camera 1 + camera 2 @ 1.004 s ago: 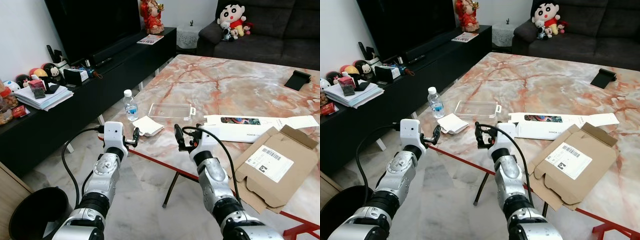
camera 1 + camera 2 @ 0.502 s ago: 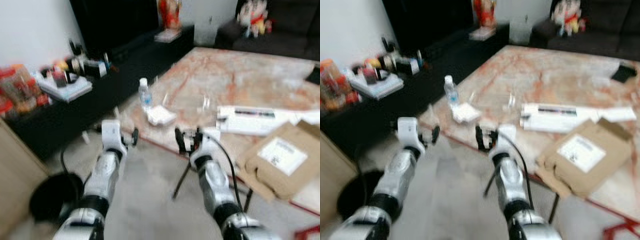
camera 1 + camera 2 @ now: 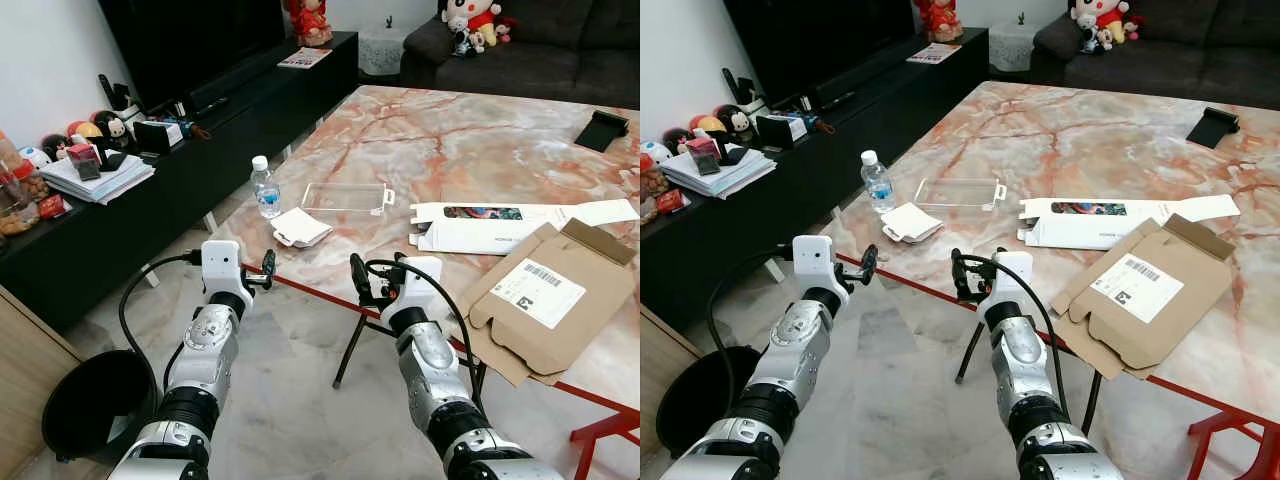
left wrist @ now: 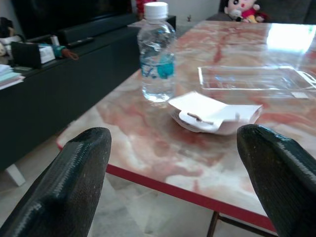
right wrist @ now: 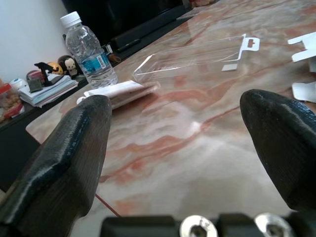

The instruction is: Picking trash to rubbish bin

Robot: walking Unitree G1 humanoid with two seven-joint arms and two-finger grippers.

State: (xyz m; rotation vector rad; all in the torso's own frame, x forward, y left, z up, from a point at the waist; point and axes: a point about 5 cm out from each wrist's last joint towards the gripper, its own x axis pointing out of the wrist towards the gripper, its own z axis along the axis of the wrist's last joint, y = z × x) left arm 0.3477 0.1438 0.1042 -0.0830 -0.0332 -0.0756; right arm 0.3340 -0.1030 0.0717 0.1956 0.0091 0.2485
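I see a marble-topped table point(image 3: 470, 150) with a red-edged rim and black legs. A black phone-like object point(image 3: 602, 130) lies flat near its far edge. A dark sofa point(image 3: 560, 50) behind holds plush toys point(image 3: 472, 22). Along the left wall, a low black TV cabinet point(image 3: 200, 140) carries a stack of papers point(image 3: 95, 180), small figurines point(image 3: 85, 130) and a magazine point(image 3: 305, 57).

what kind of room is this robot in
Most likely a home living room. A dark sofa with soft toys on it stands at the far side, a long black TV console with a large screen runs along the wall, and a marble-patterned table fills the middle.
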